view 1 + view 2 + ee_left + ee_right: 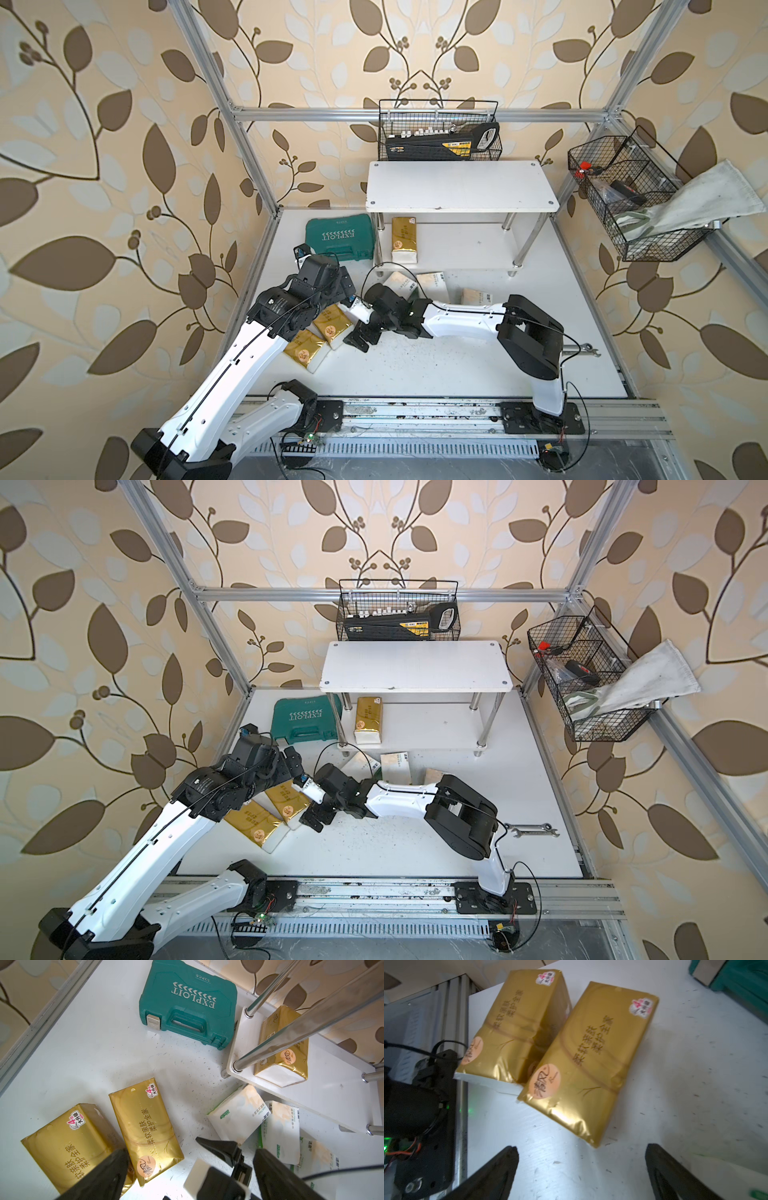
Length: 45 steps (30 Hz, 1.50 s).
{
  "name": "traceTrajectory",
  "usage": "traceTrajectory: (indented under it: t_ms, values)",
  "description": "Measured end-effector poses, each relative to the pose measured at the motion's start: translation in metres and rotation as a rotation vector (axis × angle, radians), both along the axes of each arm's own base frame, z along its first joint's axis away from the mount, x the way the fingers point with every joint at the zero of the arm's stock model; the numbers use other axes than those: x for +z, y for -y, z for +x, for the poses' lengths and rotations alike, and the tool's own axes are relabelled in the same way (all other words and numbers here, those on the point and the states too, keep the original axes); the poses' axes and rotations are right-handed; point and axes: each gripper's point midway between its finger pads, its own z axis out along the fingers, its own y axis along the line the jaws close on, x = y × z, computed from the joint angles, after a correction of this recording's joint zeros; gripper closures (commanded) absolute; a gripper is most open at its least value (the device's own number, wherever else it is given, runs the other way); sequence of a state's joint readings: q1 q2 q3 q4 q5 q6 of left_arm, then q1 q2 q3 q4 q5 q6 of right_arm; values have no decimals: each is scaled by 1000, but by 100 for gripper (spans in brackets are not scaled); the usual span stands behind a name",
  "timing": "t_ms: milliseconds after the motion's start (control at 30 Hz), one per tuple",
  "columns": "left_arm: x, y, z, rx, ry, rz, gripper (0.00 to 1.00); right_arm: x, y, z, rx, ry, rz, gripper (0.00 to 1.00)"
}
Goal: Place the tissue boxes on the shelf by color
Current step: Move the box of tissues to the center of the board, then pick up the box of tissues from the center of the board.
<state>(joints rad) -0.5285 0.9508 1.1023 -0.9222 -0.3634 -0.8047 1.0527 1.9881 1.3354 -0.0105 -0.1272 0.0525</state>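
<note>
On the shelf [457,249], lower tier, a gold pack [404,239] begins its colour row; left gripper [190,1151] and right gripper [582,1148] hover, jaws apart, empty.

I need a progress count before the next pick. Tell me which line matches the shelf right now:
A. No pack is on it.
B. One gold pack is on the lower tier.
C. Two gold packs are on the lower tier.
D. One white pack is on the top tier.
B: a single gold pack lies on the lower tier of the shelf, while the other two gold packs and the white packs lie on the table.
</note>
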Motion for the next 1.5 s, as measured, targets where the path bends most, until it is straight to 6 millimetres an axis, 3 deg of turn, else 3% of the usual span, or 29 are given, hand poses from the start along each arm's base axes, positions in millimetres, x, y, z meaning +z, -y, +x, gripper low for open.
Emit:
traceTrajectory:
  t_ms: [133, 400, 667, 900, 1100, 1500]
  values:
    - [0, -2, 0, 11, 2, -4, 1, 15, 0, 16, -109, -14, 13, 1]
    - [8, -9, 0, 49, 38, -14, 1, 29, -29, 1, -154, -30, 9, 1]
    - [14, -19, -7, 100, 59, -25, 1, 6, -53, 15, -201, -48, -25, 1]
    - [12, -24, -15, 101, 42, -15, 1, -17, -58, 15, -209, -72, -57, 1]
    - [14, -24, -16, 103, 48, -21, 1, -21, -60, 9, -203, -74, -51, 1]
    - [17, -25, -18, 112, 61, -44, 1, -31, -54, -24, -161, -80, -89, 1]
